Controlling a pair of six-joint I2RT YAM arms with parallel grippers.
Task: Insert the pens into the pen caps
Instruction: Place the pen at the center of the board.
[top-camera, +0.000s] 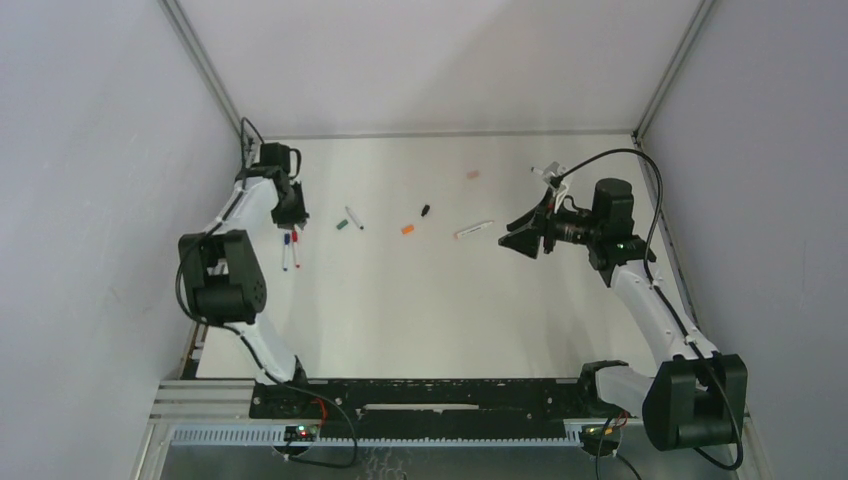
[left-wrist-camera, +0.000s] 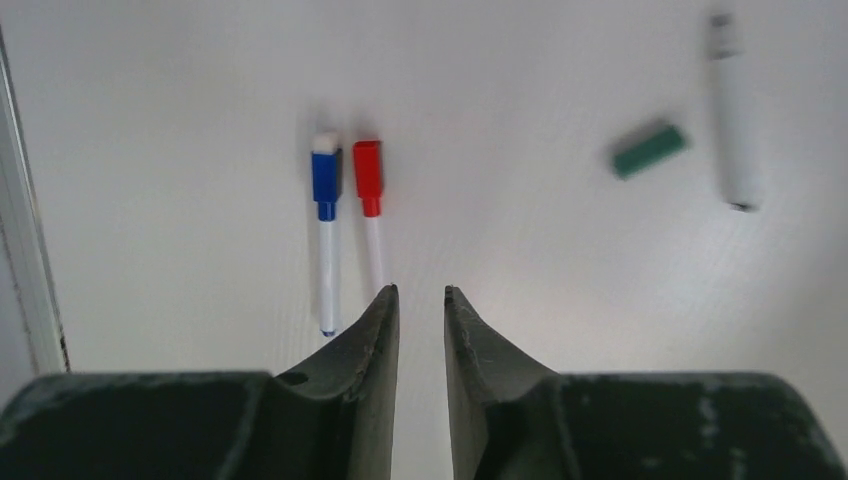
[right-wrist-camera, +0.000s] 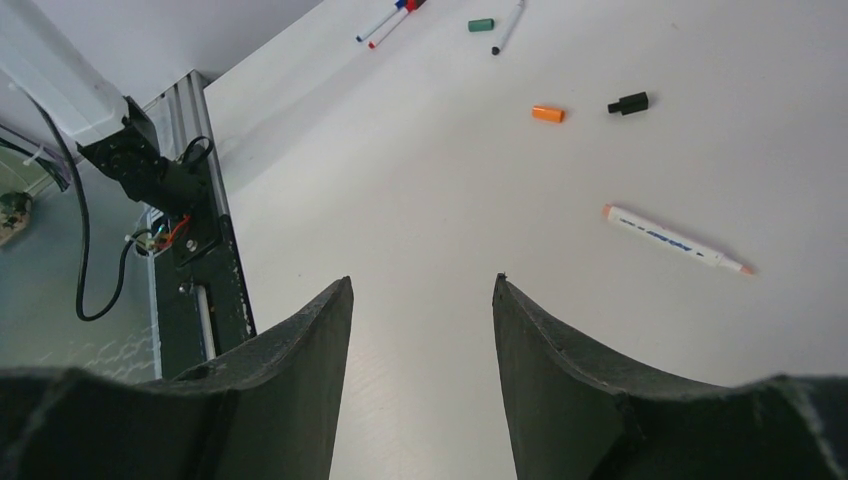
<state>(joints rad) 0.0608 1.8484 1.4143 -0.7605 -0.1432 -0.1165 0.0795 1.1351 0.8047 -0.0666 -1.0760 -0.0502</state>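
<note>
The left tool (left-wrist-camera: 420, 292) hovers barely parted and empty over the capped blue pen (left-wrist-camera: 326, 240) and red pen (left-wrist-camera: 370, 215), seemingly parked side by side as finished, while the right tool (right-wrist-camera: 422, 280) hangs wide open, empty.

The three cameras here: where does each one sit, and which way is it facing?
Top external: fixed above and behind the robot, looking down on the table; both the left arm and the right arm show.
Left wrist: on the left arm's wrist, looking down past the left fingers at the blue-capped pen and the red-capped pen.
Right wrist: on the right arm's wrist, looking across the table between the right fingers toward the orange cap and the black cap.
Shared: both wrist views show the green cap.
</note>
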